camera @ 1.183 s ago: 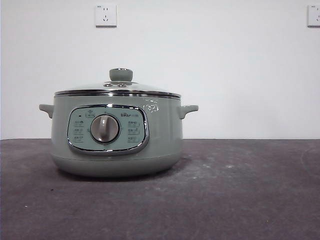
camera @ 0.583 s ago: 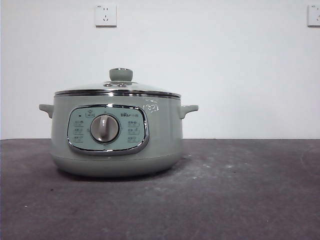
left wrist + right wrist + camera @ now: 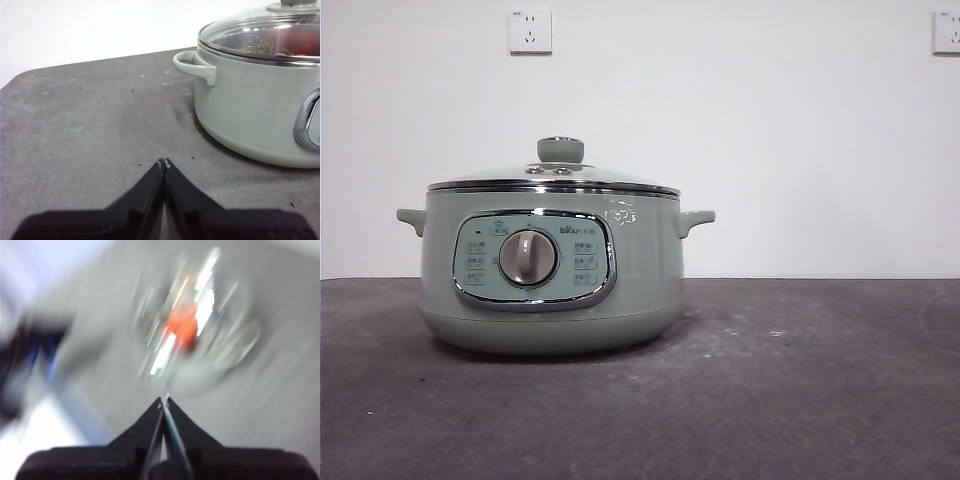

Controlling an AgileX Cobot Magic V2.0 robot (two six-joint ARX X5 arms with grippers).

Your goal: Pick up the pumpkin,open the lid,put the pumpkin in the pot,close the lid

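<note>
One sage-green pot [image 3: 550, 275] sits on a dark grey table [image 3: 800, 400], its glass lid [image 3: 555, 175] closed on top.

The pot is wide and rounded, with two small side handles, a chrome-framed control panel and a round silver dial facing the front view. The lid has a shiny steel rim and a sage-green knob. Through the glass, the blurred right wrist view shows an orange shape, the pumpkin [image 3: 182, 327], inside the pot. The left gripper [image 3: 164, 162] hovers low over the table beside the pot, jaws pressed together, holding nothing. The right gripper [image 3: 165, 400] hangs above the pot, jaws also together and empty.
</note>
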